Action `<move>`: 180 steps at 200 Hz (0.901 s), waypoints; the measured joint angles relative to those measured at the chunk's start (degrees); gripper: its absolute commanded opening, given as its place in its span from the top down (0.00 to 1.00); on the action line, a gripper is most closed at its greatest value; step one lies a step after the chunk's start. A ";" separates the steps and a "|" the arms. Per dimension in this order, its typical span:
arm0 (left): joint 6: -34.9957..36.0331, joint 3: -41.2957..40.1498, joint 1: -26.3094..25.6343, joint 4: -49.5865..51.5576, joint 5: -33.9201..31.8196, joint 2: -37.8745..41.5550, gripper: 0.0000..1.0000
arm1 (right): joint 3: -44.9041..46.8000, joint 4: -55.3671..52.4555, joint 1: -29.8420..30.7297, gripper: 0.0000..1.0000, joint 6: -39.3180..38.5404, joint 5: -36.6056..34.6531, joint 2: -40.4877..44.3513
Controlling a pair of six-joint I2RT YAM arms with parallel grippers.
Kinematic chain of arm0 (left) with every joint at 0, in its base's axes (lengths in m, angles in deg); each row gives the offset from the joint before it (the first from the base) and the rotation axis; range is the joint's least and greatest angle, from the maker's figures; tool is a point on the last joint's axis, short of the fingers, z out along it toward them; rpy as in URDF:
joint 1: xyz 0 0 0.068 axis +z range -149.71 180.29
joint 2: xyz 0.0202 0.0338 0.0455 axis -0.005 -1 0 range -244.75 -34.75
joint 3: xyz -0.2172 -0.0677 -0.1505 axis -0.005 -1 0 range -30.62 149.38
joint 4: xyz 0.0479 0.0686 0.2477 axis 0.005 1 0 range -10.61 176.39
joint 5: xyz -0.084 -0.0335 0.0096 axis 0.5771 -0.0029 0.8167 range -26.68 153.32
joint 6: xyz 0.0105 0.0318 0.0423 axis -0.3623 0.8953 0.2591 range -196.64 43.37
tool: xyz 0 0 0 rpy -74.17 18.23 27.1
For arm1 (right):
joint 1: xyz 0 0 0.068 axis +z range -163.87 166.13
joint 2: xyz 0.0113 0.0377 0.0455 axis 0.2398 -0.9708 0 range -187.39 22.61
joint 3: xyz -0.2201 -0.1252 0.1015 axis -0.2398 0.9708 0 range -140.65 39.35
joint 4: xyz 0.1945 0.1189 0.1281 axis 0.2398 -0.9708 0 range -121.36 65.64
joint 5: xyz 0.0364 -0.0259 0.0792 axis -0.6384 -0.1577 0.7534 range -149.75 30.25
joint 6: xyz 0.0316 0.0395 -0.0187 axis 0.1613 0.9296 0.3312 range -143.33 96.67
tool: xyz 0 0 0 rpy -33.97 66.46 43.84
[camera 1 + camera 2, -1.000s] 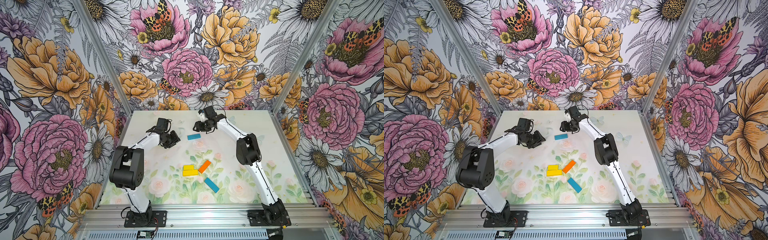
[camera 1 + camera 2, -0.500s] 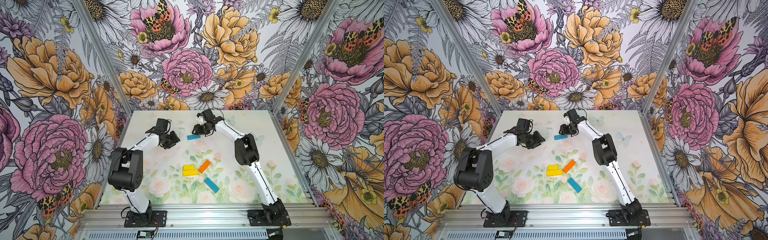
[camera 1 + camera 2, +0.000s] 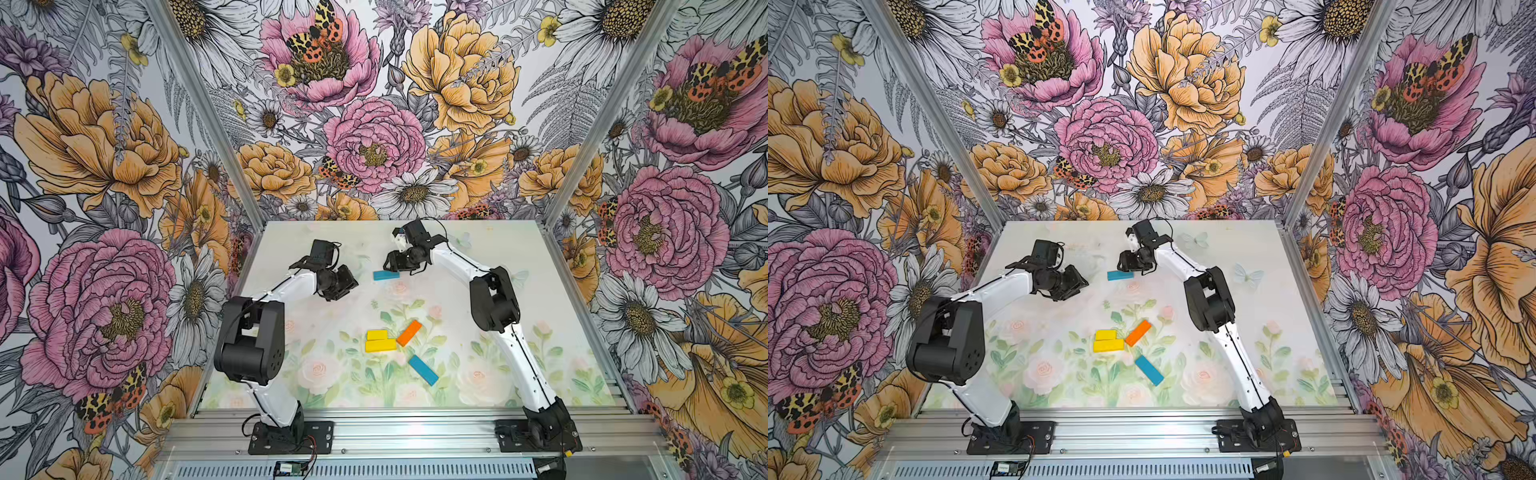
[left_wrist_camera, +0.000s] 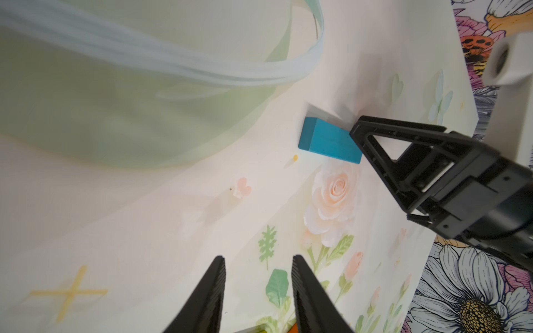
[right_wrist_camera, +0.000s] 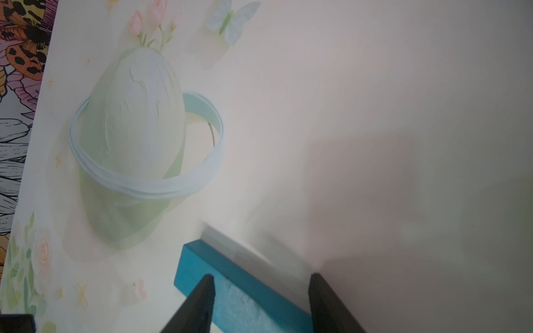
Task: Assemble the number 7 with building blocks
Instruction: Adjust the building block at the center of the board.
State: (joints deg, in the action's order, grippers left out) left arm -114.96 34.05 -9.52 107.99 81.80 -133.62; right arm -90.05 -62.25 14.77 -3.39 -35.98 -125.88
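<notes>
Floral wallpaper [image 3: 374,137] of pink and orange peonies closes three sides of the cell around a pale table [image 3: 561,291] printed with pastel roses. At left, the left arm [image 3: 286,291] reaches toward the middle of the table. Its left gripper [image 4: 257,261] hangs over the surface with its fingers [image 4: 213,288] slightly parted and nothing between them.

Toward the front centre, in both top views, a short yellow block [image 3: 377,334] lies flat against the rear side of a long yellow block [image 3: 381,345], their left ends level. Well behind them, toward the rear of the table, a far blue block [image 3: 385,274] lies flat with its length running across.

The right gripper [image 5: 261,278] is down at the end of that block nearer the right arm [image 3: 494,303]. Its two fingers [image 5: 202,299] stand apart on either side of the bar. The right wrist view does not settle whether they press it or merely straddle it.

Beside the yellow pair, an orange block [image 3: 409,332] lies on a slant, its lower end just beside the long yellow block's right end. A near blue block [image 3: 423,370] lies diagonally a little nearer the front rail [image 3: 415,424], apart from the others. At right, the right arm stretches from its base on the rail to the rear of the table.
</notes>
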 measured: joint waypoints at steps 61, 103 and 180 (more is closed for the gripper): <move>0.44 -1.01 0.92 0.02 -0.04 2.47 0.59 | 1.51 0.00 0.83 0.44 0.07 -1.27 1.03; 0.42 -2.62 1.14 -0.07 -0.26 3.15 0.59 | 3.78 -0.11 1.40 0.40 0.28 -2.19 2.58; -1.44 -6.10 2.69 -0.50 -1.49 7.50 0.22 | 4.33 -2.14 1.75 0.19 -1.18 -6.73 4.57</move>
State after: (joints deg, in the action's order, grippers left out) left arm -116.40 27.95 -6.83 107.48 80.31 -126.13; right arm -85.72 -64.40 16.52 -4.57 -42.71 -121.31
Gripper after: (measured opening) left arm 0.728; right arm 0.802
